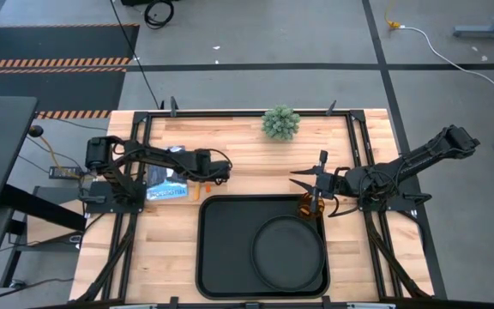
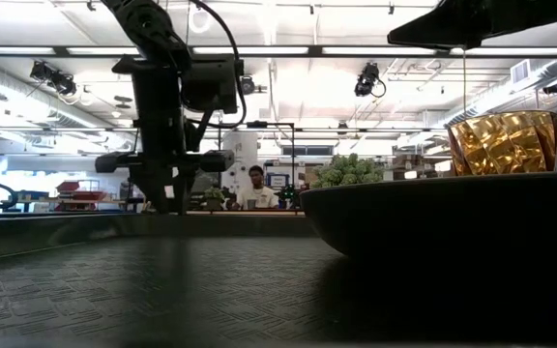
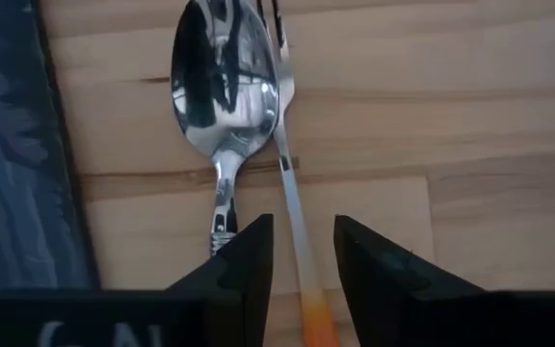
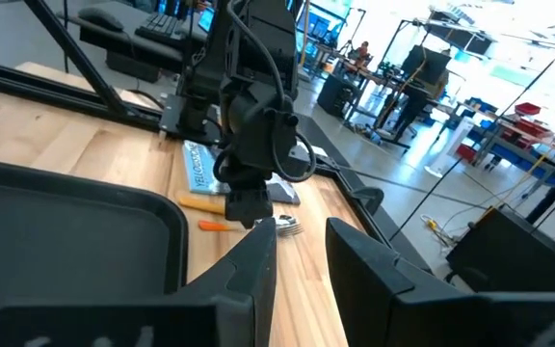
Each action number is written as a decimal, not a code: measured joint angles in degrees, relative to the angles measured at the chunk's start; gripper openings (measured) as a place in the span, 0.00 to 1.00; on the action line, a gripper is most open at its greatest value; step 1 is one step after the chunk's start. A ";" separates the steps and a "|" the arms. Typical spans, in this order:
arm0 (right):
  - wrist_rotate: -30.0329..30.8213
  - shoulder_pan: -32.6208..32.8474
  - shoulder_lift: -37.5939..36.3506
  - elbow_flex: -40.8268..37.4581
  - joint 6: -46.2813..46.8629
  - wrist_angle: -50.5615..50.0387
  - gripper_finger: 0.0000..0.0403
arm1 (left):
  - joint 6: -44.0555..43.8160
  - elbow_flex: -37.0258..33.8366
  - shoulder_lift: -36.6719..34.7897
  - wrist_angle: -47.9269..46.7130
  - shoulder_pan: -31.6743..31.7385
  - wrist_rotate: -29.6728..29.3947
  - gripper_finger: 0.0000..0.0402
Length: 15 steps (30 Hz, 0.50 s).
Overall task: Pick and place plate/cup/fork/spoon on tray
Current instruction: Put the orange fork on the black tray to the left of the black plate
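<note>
Starting at the left of the overhead frame: the left arm reaches in from the left edge across the worktop [image 1: 230, 129], with the left claw [image 1: 221, 168] just above the tray's upper left corner. That's where the cutlery is. In its wrist shot the spoon [image 3: 222, 92] and fork [image 3: 287, 183] lie side by side, touching or nearly so, on bare wood beside the blue packet. The claw's two dark fingers [image 3: 244, 265] are narrowly parted and straddle the fork's stem where the metal turns into the orange handle, not clamped on anything yet as far as I can tell. So I'd say the step in hand is the fork pickup. Next move needs the claw to drop straight down and pinch the thin handle without dragging the spoon along, which looks fiddly given how close they are.

Middle of the frame: the tray [image 1: 221, 257] takes up the lower centre, and the plate [image 1: 288, 249] already sits in its lower right part. A green plant [image 1: 280, 122] stands at the top centre, out of the way.

Right side: the cup [image 1: 310, 206] stands at the tray's upper right corner, on the tray by the look of it, just above the plate. The right claw [image 1: 316, 190] hovers by the cup, fingers spread apart and empty, arm stretched in from the right edge, apparently waiting.
</note>
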 joint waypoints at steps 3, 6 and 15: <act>0.00 0.00 0.00 0.00 -0.01 0.00 0.25 | -0.34 0.00 0.00 0.38 0.00 0.00 0.31; -0.02 0.00 0.00 0.00 -0.01 0.00 0.25 | -0.38 0.00 0.53 1.19 0.15 -0.04 0.31; -1.07 0.03 0.00 0.07 0.24 0.09 0.25 | -0.18 0.31 4.18 3.17 0.42 -0.35 0.31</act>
